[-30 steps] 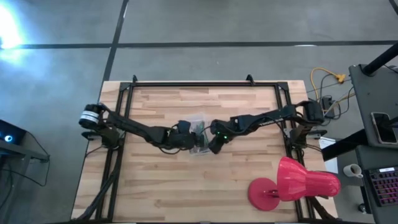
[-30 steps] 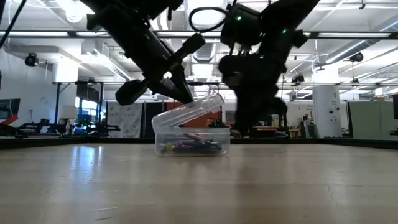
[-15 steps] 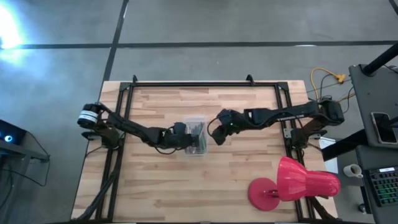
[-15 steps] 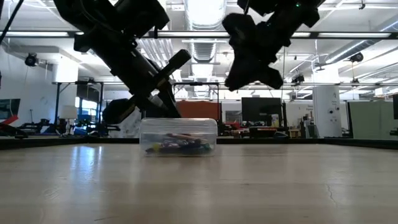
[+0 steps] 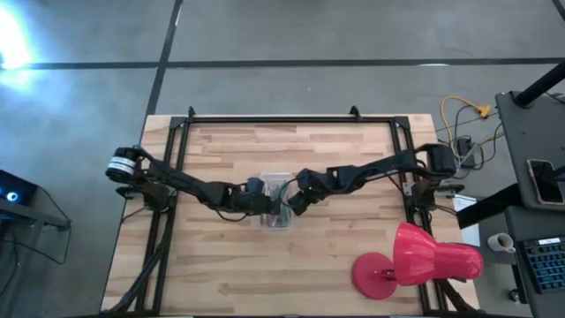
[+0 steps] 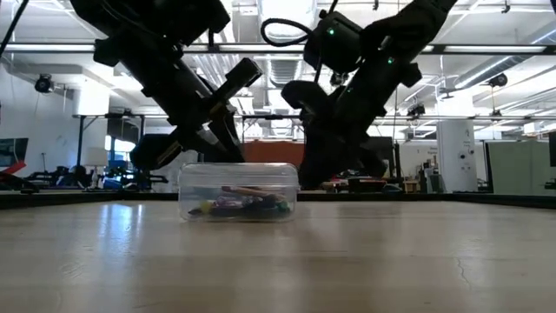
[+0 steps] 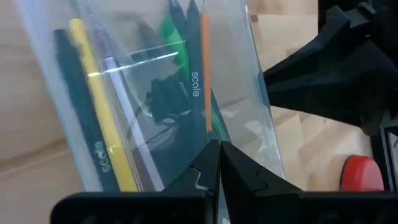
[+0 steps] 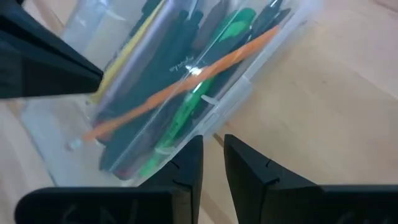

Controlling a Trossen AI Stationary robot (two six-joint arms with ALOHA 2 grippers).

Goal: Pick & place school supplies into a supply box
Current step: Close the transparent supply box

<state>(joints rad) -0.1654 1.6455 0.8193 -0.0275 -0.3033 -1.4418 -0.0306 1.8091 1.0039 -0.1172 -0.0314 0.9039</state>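
Observation:
The clear supply box [image 5: 275, 208] [image 6: 239, 193] sits flat on the table with its lid down. Inside lie pens and pencils: a yellow pen [image 7: 102, 112], an orange pencil [image 8: 186, 84], a green pen [image 8: 214, 53] and dark ones. My left gripper [image 5: 262, 200] [image 7: 217, 149] is shut and slants down onto the box from its left. My right gripper [image 5: 292, 201] [image 8: 212, 144] stands low at the box's right side, its fingers nearly together with a narrow gap. No scissors show. My left gripper has its shut fingertips [image 7: 208, 155] on the box's clear lid [image 7: 186, 124], coming from above and slanting in from the table's left; the box stays flat on the table. My right gripper's fingertips [image 8: 189, 155] stand at the box's right edge [image 8: 214, 127]; whether they touch it, I cannot tell.
A big red lamp [image 5: 415, 258] lies on the table's near right corner. A black frame [image 5: 291, 119] runs along the far edge and both sides. Bare wood lies near of the box and to its far side.
The box's lid, tilted up a second ago, has come down flat, and the box has slid a little toward the table's left. My right gripper rose and drew away from the box, then came back down to its right side. My left gripper stayed at the lid, moving with the box.

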